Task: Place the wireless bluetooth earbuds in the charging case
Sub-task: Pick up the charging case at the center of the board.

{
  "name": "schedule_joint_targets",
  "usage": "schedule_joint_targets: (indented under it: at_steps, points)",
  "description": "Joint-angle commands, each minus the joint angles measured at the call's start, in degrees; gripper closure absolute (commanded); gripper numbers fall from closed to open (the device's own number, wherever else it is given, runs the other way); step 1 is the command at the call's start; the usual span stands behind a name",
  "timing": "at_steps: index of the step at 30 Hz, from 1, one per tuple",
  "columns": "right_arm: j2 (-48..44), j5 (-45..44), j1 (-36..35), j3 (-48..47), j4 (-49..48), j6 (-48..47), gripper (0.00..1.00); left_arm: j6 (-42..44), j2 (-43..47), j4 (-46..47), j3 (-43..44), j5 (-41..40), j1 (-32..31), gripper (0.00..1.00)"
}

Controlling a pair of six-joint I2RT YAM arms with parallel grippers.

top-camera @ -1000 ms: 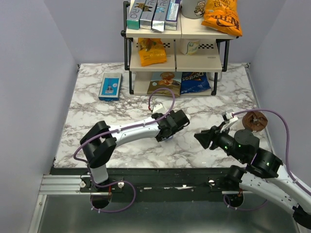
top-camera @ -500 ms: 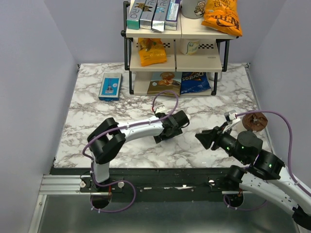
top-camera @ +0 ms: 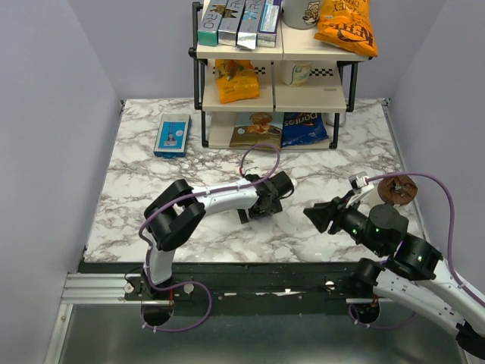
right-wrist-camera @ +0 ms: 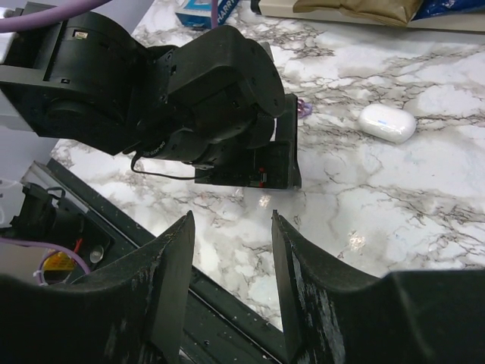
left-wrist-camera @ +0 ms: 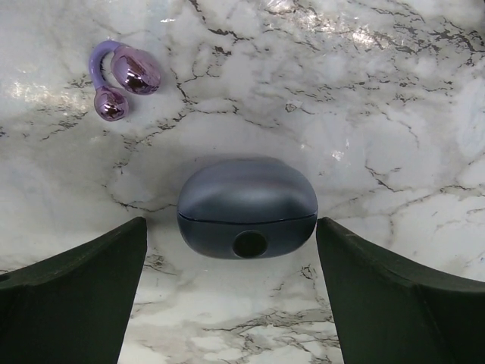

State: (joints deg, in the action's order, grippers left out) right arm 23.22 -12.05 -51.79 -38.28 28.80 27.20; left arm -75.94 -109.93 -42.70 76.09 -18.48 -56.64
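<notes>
My left gripper point(left-wrist-camera: 231, 227) stands wide open over the white marble table point(left-wrist-camera: 394, 106). The small, smooth, oval bluish-grey plastic charging case point(left-wrist-camera: 247, 206), lid closed, lies just ahead of its fingers, touching neither. A glossy purple earbud point(left-wrist-camera: 121, 80) lies beyond it, to the left. My right gripper point(right-wrist-camera: 231, 220), half open, holds nothing.

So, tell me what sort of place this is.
Probably a robot test cell staged like a pantry: plain walls box in a marble-patterned table, a shelf rack holds snack bags, and the left arm and right arm are bolted at its near edge.
</notes>
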Motion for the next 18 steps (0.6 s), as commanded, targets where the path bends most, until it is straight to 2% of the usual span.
schedule_joint_targets:
  at_steps: [1, 10, 18]
  points:
    - [0.7, 0.5, -0.2, 0.8, -1.6, 0.0, 0.47, 1.9, -2.7, -1.1, 2.0, 2.0, 0.1, 0.03]
    - [1.1, 0.5, -0.1, 1.0, -2.3, -0.1, 0.47, 2.0, -4.8, -6.1, 5.7, 0.5, 0.2, 0.09]
    - [0.4, 0.8, -0.2, 1.6, -2.4, 0.0, 0.47, 1.5, -5.4, -6.3, 5.4, 0.6, 0.2, 0.14]
